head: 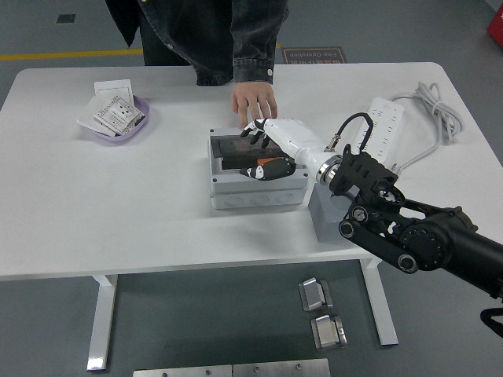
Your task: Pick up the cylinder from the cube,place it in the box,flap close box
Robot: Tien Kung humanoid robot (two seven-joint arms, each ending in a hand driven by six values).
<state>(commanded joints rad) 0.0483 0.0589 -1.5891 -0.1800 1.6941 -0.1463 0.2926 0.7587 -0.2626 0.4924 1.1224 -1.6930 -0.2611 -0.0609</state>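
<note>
The right hand reaches in sideways over the box with its fingers curled at the far part of the dark lid and the thumb hooked near the front rim; it grips nothing, it only presses. The lid still looks tilted up, so the closing seems only partly done. An orange sliver beside the thumb may be the cylinder inside, though too little of it shows to be sure. The main risk is the lid failing to seat: if the cylinder stands proud or the thumb is caught under the flap, pressing harder could jam it or skid the box toward the near edge of the tabletop. A person's hand rests just behind the box toward the far edge, near enough to the robot fingers to be pinched or bumped. The grey cube sits at the near edge right of the box, under the forearm, and could be nudged off
</note>
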